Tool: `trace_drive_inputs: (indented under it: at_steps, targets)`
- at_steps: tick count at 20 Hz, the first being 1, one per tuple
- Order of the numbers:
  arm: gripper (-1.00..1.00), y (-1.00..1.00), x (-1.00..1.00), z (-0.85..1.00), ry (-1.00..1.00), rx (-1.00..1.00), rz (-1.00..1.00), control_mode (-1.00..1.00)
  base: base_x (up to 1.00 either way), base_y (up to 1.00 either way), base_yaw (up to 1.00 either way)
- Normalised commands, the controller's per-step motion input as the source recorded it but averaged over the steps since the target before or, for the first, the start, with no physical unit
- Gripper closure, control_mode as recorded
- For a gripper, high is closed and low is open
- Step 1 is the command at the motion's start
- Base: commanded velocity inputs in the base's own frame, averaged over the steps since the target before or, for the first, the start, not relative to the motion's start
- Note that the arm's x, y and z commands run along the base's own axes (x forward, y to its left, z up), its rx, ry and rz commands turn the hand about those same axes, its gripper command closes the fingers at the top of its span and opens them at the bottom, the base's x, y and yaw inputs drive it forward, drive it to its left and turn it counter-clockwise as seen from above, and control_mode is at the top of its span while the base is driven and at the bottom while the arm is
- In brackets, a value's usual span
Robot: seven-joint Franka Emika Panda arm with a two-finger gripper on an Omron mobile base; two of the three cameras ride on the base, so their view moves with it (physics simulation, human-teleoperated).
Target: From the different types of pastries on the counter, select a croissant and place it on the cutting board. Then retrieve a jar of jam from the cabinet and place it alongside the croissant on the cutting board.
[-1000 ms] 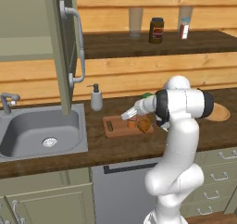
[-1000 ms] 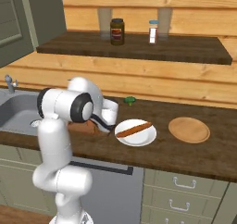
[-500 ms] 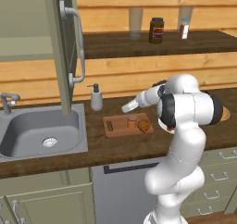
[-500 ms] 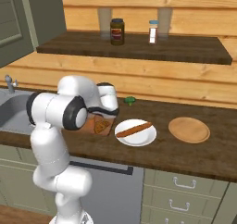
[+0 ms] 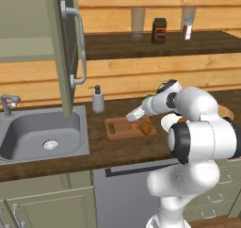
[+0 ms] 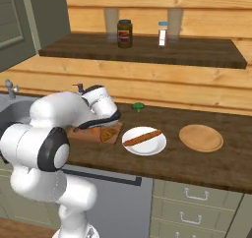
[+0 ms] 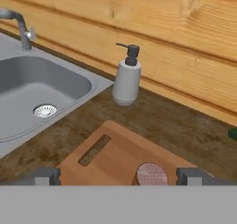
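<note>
Counter [image 6: 206,165] runs dark brown with the sink [image 5: 40,137] set into its left end and a soap dispenser [image 7: 126,79] by the back wall. Cutting board [image 5: 117,128] sits mid-counter, croissant [image 5: 147,128] on its right end, jam jar [image 7: 151,174] standing just beside it on the board. Gripper [image 7: 120,176] hangs over the jar, fingers spread wide either side of the lid, not touching it. White plate [image 6: 157,146] with a long pastry [image 6: 142,137] lies right of the board.
</note>
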Motion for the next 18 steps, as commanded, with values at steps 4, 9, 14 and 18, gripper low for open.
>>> trace_drive_inputs:
  at_steps: [4,9,14,18]
  targets:
    - [-1.0,0.01,-0.85,0.46,-0.1,-0.04,0.06,-1.0,0.0,0.0,0.0]
    - [-1.0,0.36,-0.13,0.61,-0.01,-0.17,0.12,-1.0,0.0,0.0,0.0]
    - [-1.0,0.32,-0.22,0.55,0.0,-0.14,0.19,-1.0,0.0,0.0,0.0]
    - [-1.0,0.15,-0.6,0.2,0.0,-0.05,0.24,-1.0,0.0,0.0,0.0]
